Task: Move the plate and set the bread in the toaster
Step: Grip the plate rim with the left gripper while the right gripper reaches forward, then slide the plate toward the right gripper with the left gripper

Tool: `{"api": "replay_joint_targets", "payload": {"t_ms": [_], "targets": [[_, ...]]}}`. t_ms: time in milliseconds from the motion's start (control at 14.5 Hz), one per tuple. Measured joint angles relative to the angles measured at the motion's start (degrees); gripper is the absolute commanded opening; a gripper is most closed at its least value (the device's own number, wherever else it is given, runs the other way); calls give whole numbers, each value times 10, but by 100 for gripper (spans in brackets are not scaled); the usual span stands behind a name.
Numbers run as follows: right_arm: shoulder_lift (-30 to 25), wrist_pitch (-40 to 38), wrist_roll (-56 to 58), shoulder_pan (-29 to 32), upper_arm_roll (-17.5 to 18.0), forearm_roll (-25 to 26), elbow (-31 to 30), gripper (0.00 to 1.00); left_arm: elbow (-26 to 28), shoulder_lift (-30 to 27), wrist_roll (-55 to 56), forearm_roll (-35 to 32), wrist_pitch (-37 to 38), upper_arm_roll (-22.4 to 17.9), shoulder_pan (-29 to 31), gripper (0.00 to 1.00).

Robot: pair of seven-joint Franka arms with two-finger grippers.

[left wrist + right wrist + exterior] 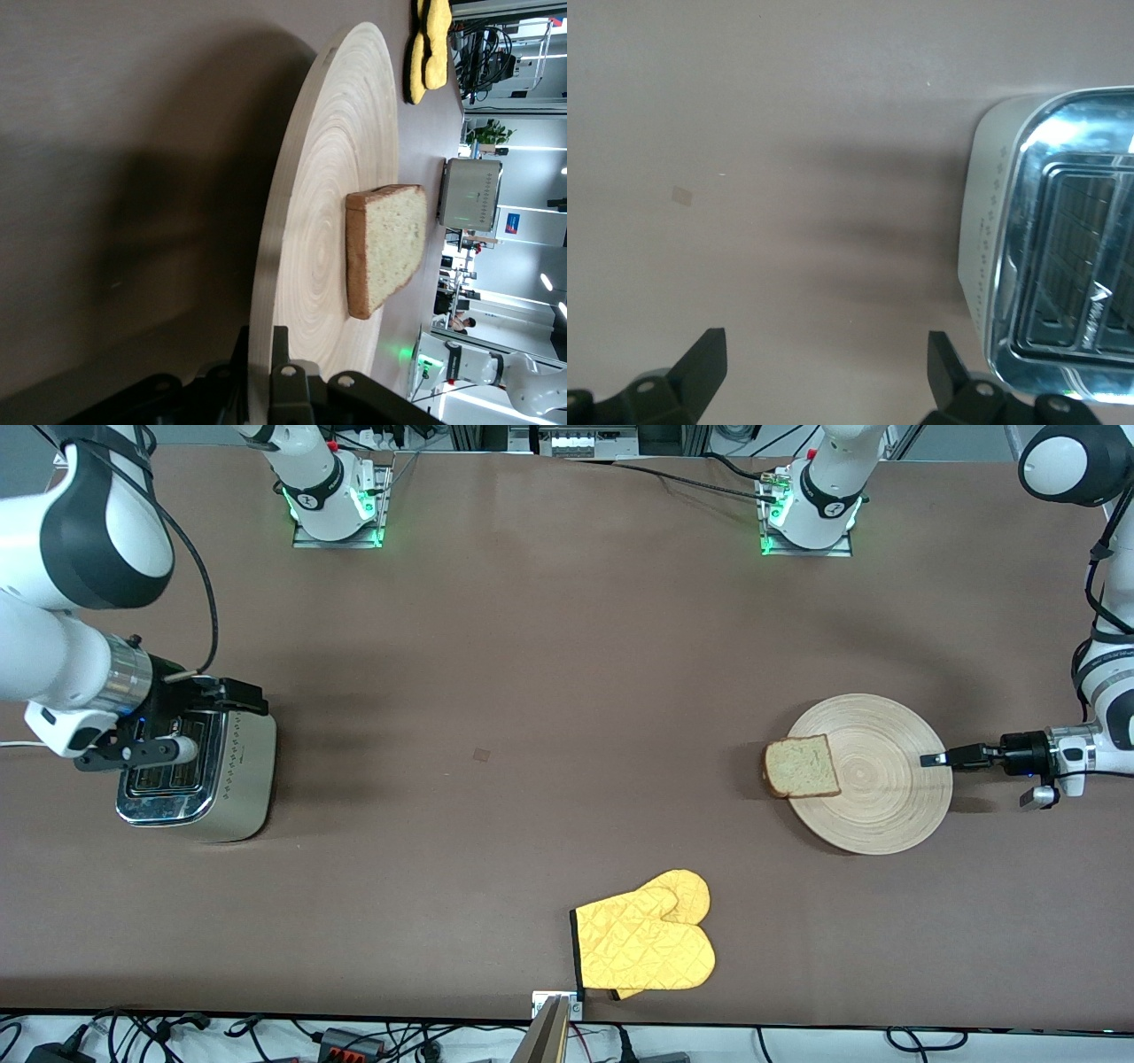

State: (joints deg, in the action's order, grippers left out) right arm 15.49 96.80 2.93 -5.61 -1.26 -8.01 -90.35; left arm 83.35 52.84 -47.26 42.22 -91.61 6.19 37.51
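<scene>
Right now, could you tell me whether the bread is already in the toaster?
No, the bread lies on the plate at the left arm's end, while the toaster stands at the right arm's end with empty slots.

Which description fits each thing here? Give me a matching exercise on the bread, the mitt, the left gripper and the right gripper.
Things:
1. bread
2. mitt
3. left gripper
4. right gripper

Descriptions:
A. open, over the toaster
B. lies on the table, nearest the front camera
C. shut on the plate rim
D. on the plate, overhanging its edge toward the right arm's end

Pairs: 1-D, 2-B, 3-C, 4-A
</scene>
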Motion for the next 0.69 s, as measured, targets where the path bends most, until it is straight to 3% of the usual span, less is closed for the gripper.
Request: {"api": "replay_joint_targets", "payload": {"t_ms": [346, 691], "targets": [[28, 39, -4, -38, 1, -59, 0, 100, 27, -41, 58, 0, -13, 62, -42, 1], [57, 60, -4, -53, 1, -88, -1, 100, 140, -47, 78, 1, -203, 221, -60, 1]]}}
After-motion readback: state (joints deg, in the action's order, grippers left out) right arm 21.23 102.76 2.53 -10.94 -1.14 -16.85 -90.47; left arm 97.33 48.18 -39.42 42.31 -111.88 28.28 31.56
